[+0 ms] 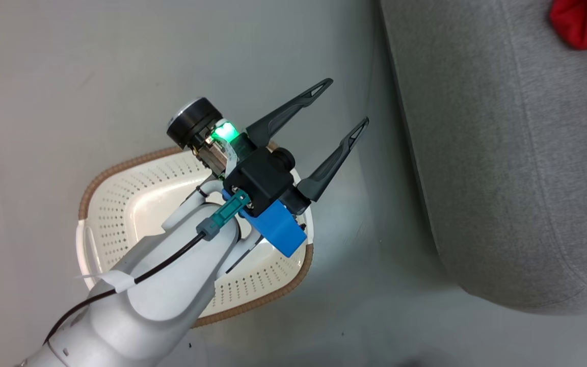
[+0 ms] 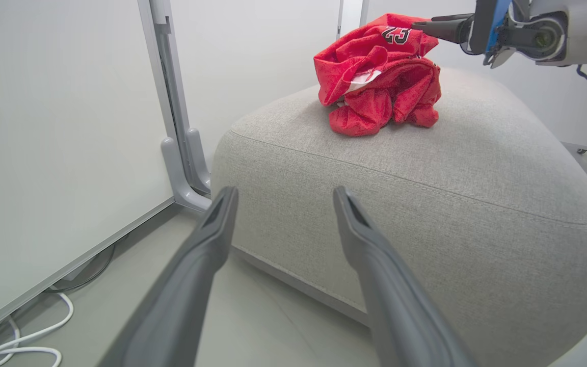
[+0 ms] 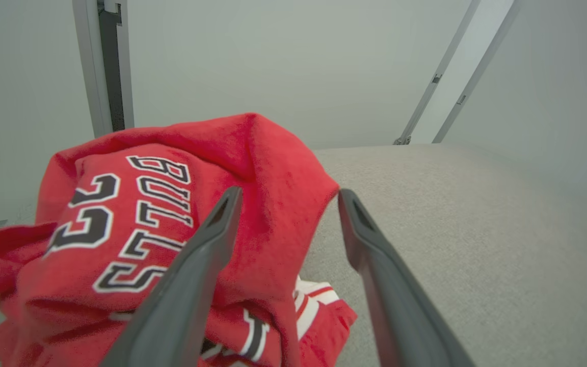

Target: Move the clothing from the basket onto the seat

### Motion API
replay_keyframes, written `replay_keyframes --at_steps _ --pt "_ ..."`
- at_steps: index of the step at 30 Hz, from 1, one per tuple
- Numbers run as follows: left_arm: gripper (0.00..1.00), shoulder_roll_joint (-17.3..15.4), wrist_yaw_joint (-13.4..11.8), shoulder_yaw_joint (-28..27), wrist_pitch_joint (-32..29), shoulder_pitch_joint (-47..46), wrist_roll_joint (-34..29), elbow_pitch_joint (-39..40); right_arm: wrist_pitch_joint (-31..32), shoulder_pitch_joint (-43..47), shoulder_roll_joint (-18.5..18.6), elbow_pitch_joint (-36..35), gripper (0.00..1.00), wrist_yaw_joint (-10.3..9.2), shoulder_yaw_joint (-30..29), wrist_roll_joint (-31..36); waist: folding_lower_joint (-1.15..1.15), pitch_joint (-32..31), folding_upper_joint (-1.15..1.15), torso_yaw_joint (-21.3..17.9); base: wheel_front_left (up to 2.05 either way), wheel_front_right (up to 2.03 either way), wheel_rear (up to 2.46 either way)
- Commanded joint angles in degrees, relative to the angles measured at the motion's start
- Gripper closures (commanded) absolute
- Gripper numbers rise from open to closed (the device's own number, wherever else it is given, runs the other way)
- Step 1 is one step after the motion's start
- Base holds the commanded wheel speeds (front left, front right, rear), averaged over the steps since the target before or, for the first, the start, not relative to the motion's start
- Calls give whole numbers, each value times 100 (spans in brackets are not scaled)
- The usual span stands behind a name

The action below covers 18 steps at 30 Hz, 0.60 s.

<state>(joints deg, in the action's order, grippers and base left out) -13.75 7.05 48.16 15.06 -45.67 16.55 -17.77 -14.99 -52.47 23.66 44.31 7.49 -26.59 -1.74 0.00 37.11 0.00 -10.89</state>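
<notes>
Left arm: the left gripper (image 1: 346, 102) had its two long dark fingers spread well apart with nothing between them. It hung above the basket's far rim and pointed toward the seat.
Basket: the oval cream-white perforated plastic laundry basket with a brown woven-look rim (image 1: 120, 168) sat on the pale grey floor (image 1: 354, 316), near the seat's rounded corner. The pale left forearm (image 1: 171, 285) hid part of its inside.
Seat: the large grey fabric-upholstered sofa with stitched seams (image 1: 502, 153) stood beyond the basket.
Clothing: the bright red soft sports garments with white trim (image 2: 380, 81) lay bunched in a heap on top of the seat. "BULLS" and "23" read upside down in the right wrist view.
Right arm: the right gripper (image 3: 288, 192) had its fingers apart and gripped nothing. It was at the top of the heap, and whether it touched the cloth could not be told.
Backdrop: pale wall panels (image 2: 44, 153) stood behind the seat, with a white cable (image 2: 18, 349) on the floor at their foot.
</notes>
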Motion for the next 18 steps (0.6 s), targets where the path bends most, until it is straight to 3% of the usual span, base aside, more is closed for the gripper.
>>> replay_keyframes --at_steps 1,11,18 --pt "0 35 -38 -75 17 120 15 7 -19 394 -84 -176 0 1 17 -10 0 -329 0 -21 0 0 0" --pt "0 113 -216 -727 17 932 124 -14 -22 2308 -621 -2295 0 1 255 -67 0 -1459 0 85 0 0 0" --pt "0 82 -404 -1386 17 1558 187 45 -20 2951 -844 -3040 0 1 925 -244 0 -2063 0 285 0 0 0"
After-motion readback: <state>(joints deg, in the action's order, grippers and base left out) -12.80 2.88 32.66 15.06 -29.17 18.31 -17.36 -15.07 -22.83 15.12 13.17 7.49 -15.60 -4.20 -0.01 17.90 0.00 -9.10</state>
